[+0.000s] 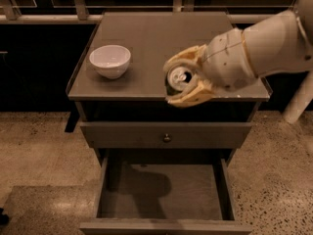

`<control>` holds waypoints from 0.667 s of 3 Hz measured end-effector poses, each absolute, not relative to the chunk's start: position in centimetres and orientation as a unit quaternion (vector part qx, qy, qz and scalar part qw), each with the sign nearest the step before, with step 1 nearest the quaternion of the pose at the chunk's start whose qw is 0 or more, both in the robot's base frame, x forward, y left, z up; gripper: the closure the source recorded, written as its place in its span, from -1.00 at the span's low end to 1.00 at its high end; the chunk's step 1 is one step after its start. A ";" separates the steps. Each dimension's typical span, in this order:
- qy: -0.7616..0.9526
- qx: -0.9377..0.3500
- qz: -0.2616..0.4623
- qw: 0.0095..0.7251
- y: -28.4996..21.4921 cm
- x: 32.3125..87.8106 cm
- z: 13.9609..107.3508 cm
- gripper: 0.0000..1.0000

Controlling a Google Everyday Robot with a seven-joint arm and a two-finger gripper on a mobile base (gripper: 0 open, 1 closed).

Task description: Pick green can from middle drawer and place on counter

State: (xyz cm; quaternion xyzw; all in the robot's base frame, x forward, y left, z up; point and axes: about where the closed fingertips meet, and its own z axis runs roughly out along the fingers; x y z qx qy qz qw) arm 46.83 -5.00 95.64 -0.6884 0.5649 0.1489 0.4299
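My gripper (182, 78) is shut on the green can (178, 79), whose shiny silver top with tab opening faces the camera. I hold it at the front edge of the counter (146, 38), right of centre, above counter height. The tan fingers (188, 58) close above and below the can. The middle drawer (164, 190) is pulled open below, with a bare grey floor that carries a dark shadow. The white arm reaches in from the right.
A white bowl (110, 60) stands on the counter's left front part. A shut drawer front with a small round knob (167, 138) lies between counter and open drawer. A railing runs behind the counter. Speckled floor lies on both sides.
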 end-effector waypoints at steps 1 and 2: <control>0.546 -0.697 0.137 0.444 -6.4 50.7 98.9 1.00; 0.541 -0.694 0.134 0.455 -7.1 54.9 101.1 1.00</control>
